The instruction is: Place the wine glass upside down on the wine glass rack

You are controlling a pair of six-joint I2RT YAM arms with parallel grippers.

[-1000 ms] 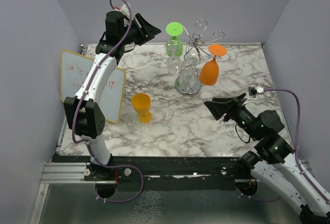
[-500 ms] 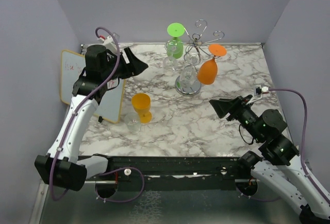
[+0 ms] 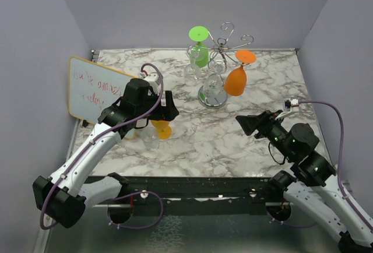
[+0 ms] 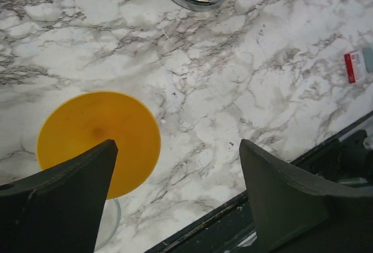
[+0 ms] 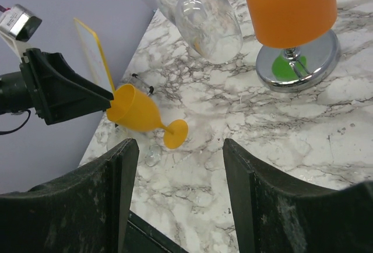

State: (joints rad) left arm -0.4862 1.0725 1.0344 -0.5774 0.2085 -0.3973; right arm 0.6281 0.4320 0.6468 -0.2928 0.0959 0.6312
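A yellow wine glass (image 3: 161, 128) stands upright on the marble table, left of centre. My left gripper (image 3: 167, 107) hovers just above it, open and empty. From the left wrist, the glass's round mouth (image 4: 99, 136) sits under the left finger, and bare marble lies between the jaws (image 4: 176, 148). The chrome wine glass rack (image 3: 220, 55) stands at the back centre on its mirrored base (image 3: 205, 98). A green glass (image 3: 198, 48), an orange glass (image 3: 236, 81) and clear glasses hang on it upside down. My right gripper (image 3: 247, 123) is open and empty, right of centre.
A whiteboard (image 3: 96, 87) with red writing leans at the left edge. A clear glass (image 3: 150, 143) stands just in front of the yellow one. The right wrist view shows the yellow glass (image 5: 137, 110), the rack base (image 5: 303, 63) and the left gripper (image 5: 64, 90).
My left arm has swung from the back left down over the yellow glass, its jaws opening wider. The whiteboard is now mostly uncovered. The right arm has barely shifted.
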